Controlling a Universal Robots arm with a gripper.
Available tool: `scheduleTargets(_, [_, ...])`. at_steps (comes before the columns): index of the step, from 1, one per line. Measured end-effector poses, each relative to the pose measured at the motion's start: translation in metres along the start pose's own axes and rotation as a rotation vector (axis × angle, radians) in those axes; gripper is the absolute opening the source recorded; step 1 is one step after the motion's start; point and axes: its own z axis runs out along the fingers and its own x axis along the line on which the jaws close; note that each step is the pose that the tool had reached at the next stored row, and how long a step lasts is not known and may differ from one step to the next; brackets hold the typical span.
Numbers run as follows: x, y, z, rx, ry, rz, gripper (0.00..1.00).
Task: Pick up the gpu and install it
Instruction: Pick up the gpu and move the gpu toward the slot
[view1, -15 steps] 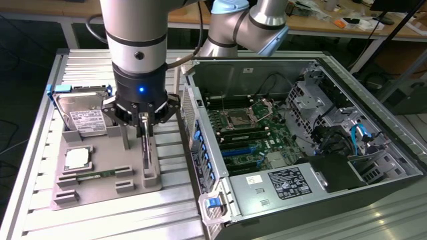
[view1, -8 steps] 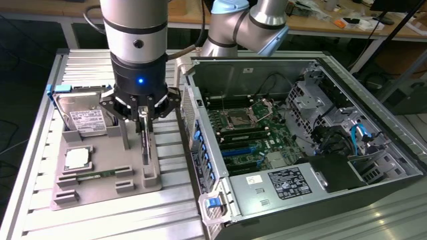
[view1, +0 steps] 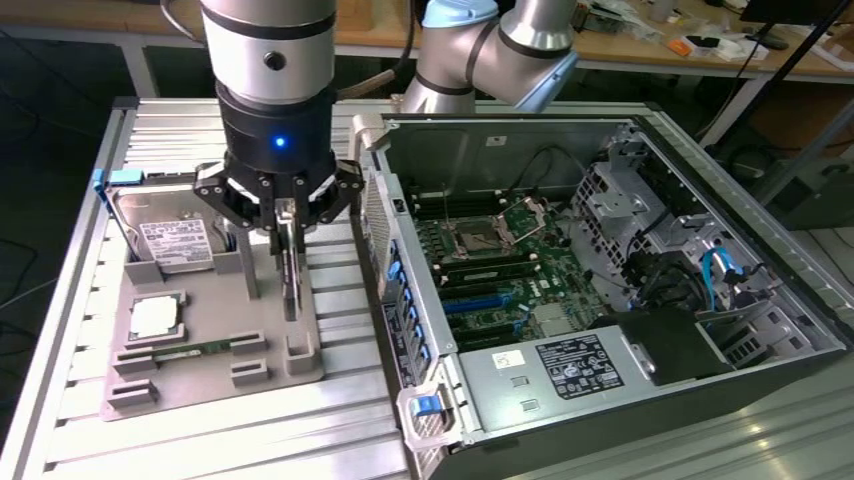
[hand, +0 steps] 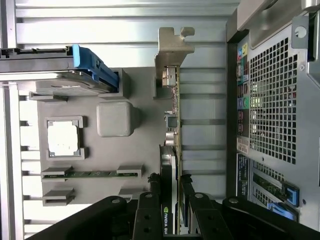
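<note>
The gpu (view1: 288, 280) hangs on edge in my gripper above the grey parts holder (view1: 200, 385), a thin green card with a black cooler. In the wrist view the gpu (hand: 174, 145) appears edge-on, its silver end bracket (hand: 172, 50) at the far end. My gripper (view1: 286, 235) hangs straight down over the card, one black finger on each side of its upper edge. In the wrist view my gripper (hand: 171, 185) has both fingers (hand: 154, 189) pressed against the card's faces, shut on it. The card's lower edge is raised clear of the holder.
The holder (hand: 115, 160) carries a silver hard drive (view1: 167, 235), a CPU (view1: 156, 318) and a memory stick (view1: 200, 350). The open PC case (view1: 747, 330) lies at the exterior view's right, motherboard (view1: 494, 265) and blue slots (view1: 474, 300) exposed. Its perforated rear panel (hand: 270, 100) is close beside the gpu.
</note>
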Motion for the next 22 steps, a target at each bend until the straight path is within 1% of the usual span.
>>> scheduleTargets(17, [0.000, 0.0009, -0.0392, 0.0001, 0.0001, 0.000, 0.27])
scheduleTargets(22, [0.000, 0.0011, -0.0470, 0.0000, 0.0001, 0.000, 0.27])
